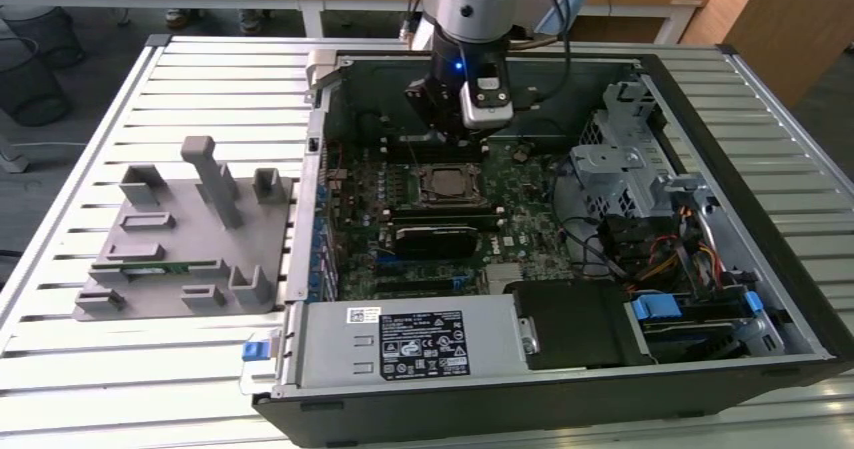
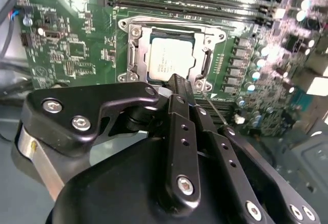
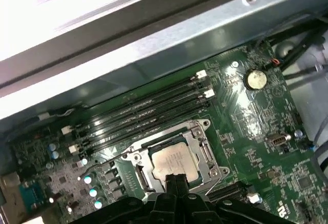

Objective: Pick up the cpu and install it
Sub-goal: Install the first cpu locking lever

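Observation:
The cpu [image 2: 170, 56] is a small square chip with a shiny silver top. It lies flat inside the metal socket frame [image 2: 134, 55] on the green motherboard, inside the open computer case. In the exterior view the cpu [image 1: 445, 182] sits at the board's middle, with my gripper [image 1: 443, 141] hanging just above and behind it. Both wrist views show the black fingers pressed together with nothing between them. The gripper [image 2: 177, 80] ends at the socket's near edge, and in the first wrist view the gripper [image 3: 174, 179] overlaps the edge of the cpu [image 3: 174, 160].
Black memory slots [image 3: 148, 111] run beside the socket. A black heatsink block [image 1: 434, 239] lies on the board in front of the socket. A drive cage [image 1: 627, 159] and cables [image 1: 667, 259] fill the case's right side. A grey fixture [image 1: 187, 234] stands on the slatted table at the exterior view's left.

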